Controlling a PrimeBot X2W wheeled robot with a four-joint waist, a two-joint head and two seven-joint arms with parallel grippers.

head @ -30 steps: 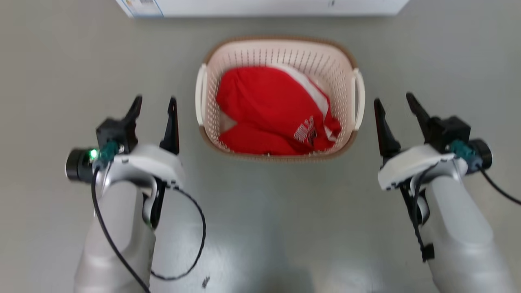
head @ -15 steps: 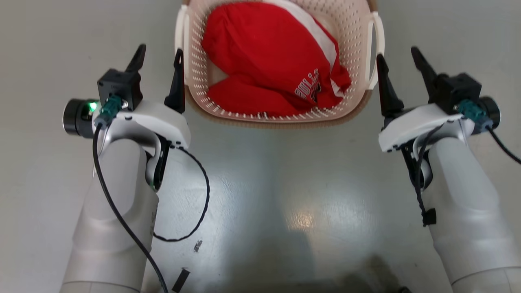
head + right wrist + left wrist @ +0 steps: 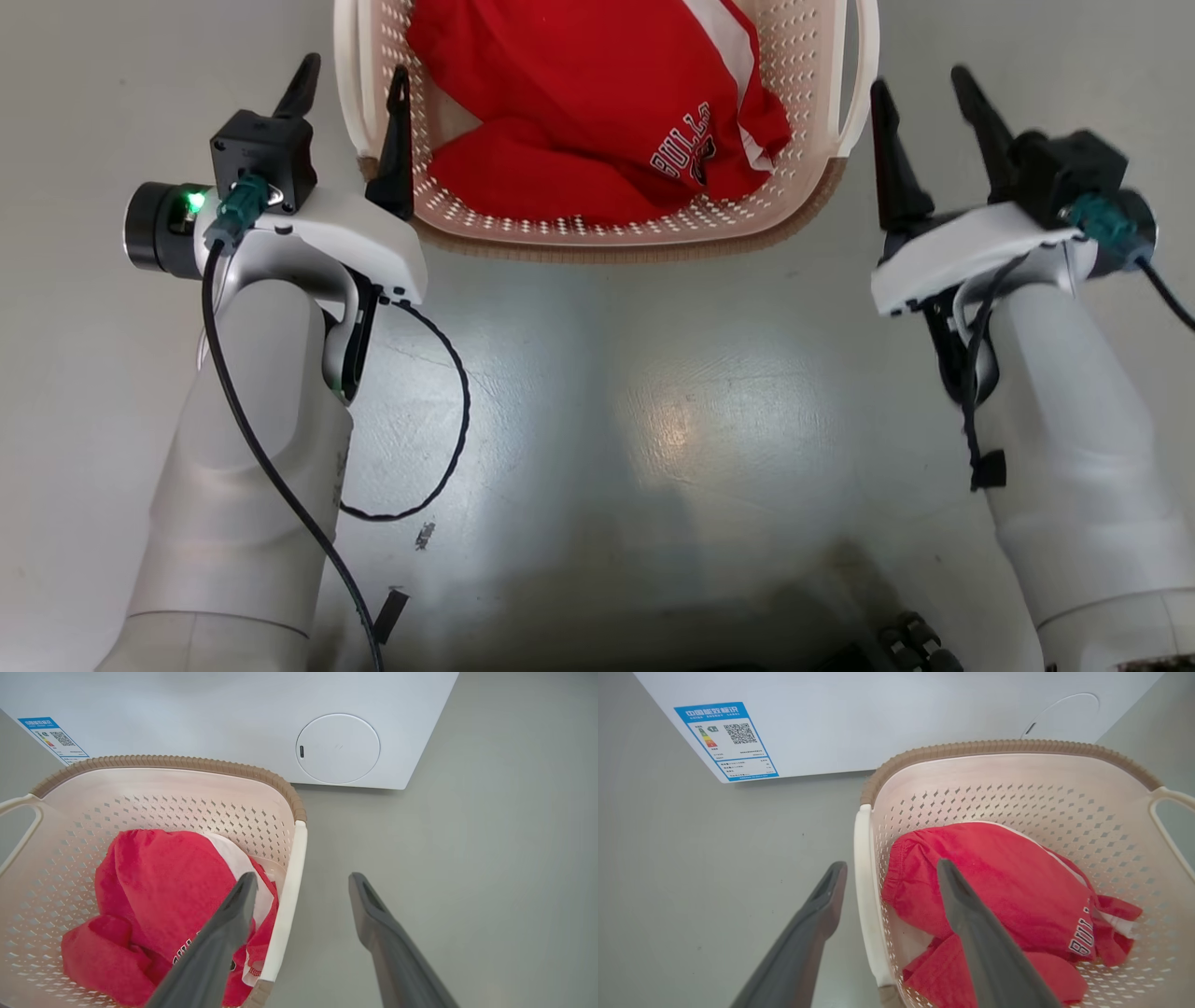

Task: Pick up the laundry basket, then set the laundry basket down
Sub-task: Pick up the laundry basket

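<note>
The laundry basket [image 3: 597, 245] is standing on the floor [image 3: 653, 420], holding a red shirt [image 3: 579, 93]. The left gripper [image 3: 354, 67] and the right gripper [image 3: 920, 79] are gaping wide, each straddling one white side handle; both should be closing together and lifting level

Laundry basket [image 3: 607, 245]: open floor [image 3: 653, 420] to its left, right and near side; washer [image 3: 878, 718] just behind; red garment [image 3: 560, 84] fills interior.
</note>
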